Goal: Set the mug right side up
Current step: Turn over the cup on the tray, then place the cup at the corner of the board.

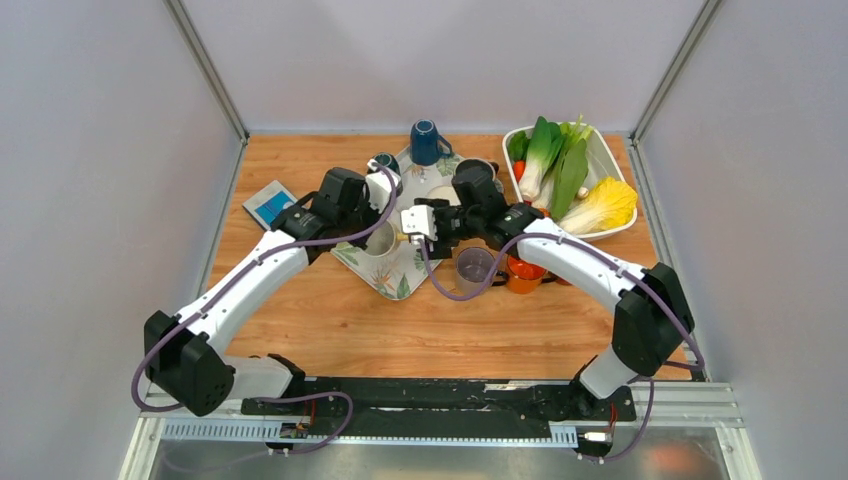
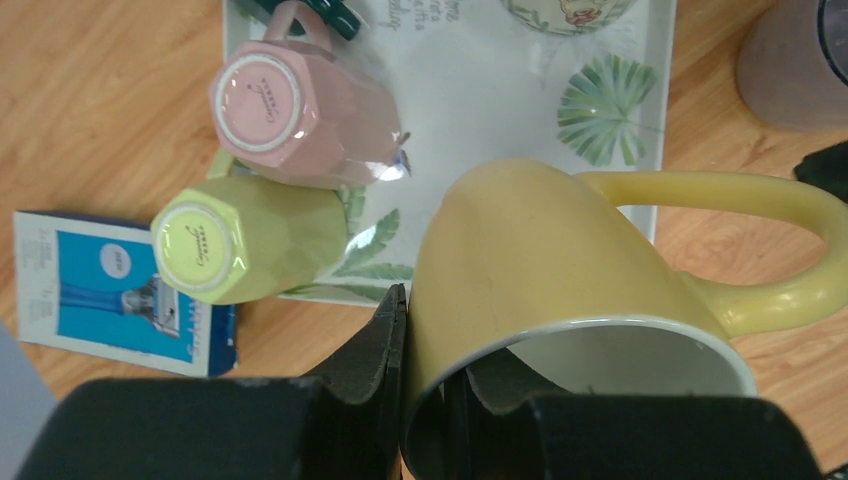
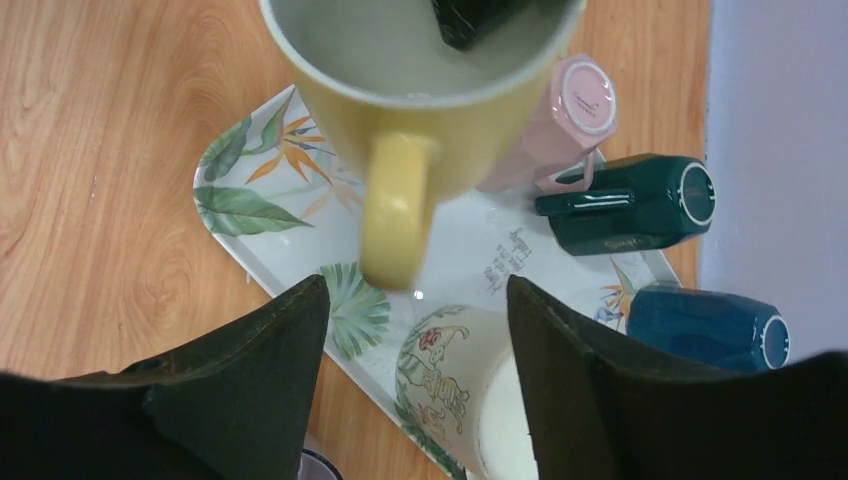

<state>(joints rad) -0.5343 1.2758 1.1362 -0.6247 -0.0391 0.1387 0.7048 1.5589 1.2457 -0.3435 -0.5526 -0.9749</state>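
Observation:
A yellow mug (image 2: pixel 540 250) with a white inside is held above the leaf-print tray (image 2: pixel 480 90). My left gripper (image 2: pixel 430 330) is shut on its rim, one finger inside and one outside. In the top view the mug (image 1: pixel 381 241) shows its mouth facing up, tilted. In the right wrist view the mug (image 3: pixel 420 100) has its handle pointing toward my right gripper (image 3: pixel 415 300). That gripper is open and empty, and its fingers stand either side of the handle's line, a little short of it.
A pink mug (image 2: pixel 300 100) and a lime mug (image 2: pixel 250 240) lie on the tray, with a dark green mug (image 3: pixel 625 205), a blue mug (image 3: pixel 705 325) and a white animal-print mug (image 3: pixel 450 380). A blue booklet (image 1: pixel 270 204), a purple cup (image 1: pixel 473 267), an orange mug (image 1: pixel 522 275) and a vegetable bin (image 1: pixel 612 160) stand around.

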